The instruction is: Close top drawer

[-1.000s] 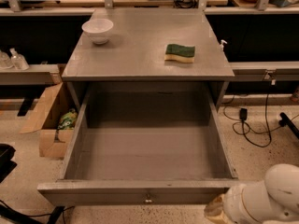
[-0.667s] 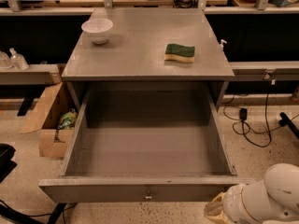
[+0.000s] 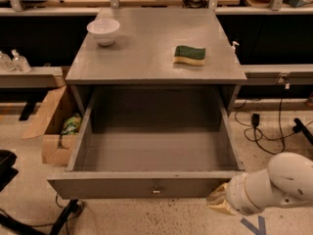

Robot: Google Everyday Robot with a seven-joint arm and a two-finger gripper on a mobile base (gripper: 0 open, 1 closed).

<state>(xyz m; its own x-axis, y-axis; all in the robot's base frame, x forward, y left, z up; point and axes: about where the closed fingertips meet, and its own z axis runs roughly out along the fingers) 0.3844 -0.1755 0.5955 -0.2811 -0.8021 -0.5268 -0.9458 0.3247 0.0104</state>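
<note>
The top drawer is a deep grey wooden drawer pulled far out of the grey cabinet, open and empty inside. Its front panel faces me at the bottom, with a small round metal knob at its centre. My gripper is at the end of the white arm at the lower right. It sits against the right end of the drawer's front panel. The gripper's tan fingers are closed and in plain view in front of the white wrist.
A white bowl and a green and yellow sponge rest on the cabinet top. A cardboard box stands on the floor at the left. Cables lie on the floor at the right. Shelves run along both sides.
The drawer's front panel has slid in towards the cabinet a little. The arm has moved forward with it at the panel's right end.
</note>
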